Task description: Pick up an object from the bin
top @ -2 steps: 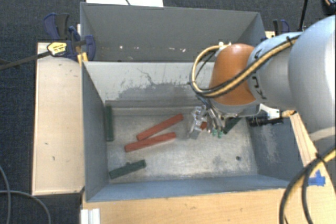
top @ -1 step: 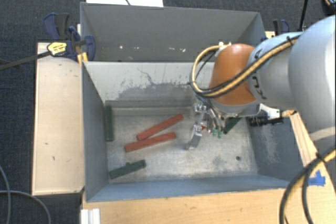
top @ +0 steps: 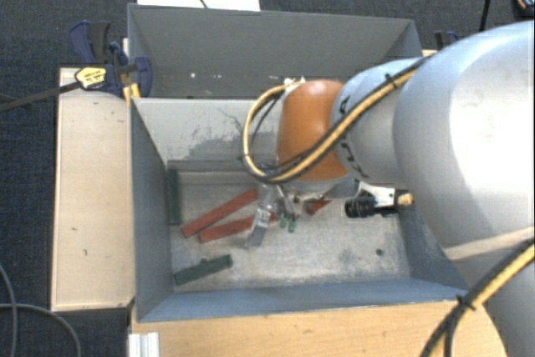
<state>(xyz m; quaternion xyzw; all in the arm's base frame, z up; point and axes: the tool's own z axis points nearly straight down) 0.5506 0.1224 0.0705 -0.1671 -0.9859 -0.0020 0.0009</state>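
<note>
In the camera view the hand [top: 272, 221] hangs low in the middle of the bin [top: 151, 213], under the arm's orange wrist cover. It sits right at the right-hand ends of two red-brown sticks [top: 219, 215], which lie slanted side by side on the bin floor. Whether the hand is open or closed, or has hold of anything, cannot be told here. Both sticks look to lie flat on the floor, so the pick seems not yet done; closing on a thing and lifting it clear are left. Just right of the hand lies a small red piece [top: 316, 205], and further right a black pen-like thing [top: 374, 206] close to the right wall. A dark green bar [top: 173, 196] lies along the left wall and a second green bar [top: 202, 269] near the front left corner, both well apart from the hand. The front of the floor is bare, which leaves room to shift that way. The rear and left walls stand well off, and the way straight up looks free.
</note>
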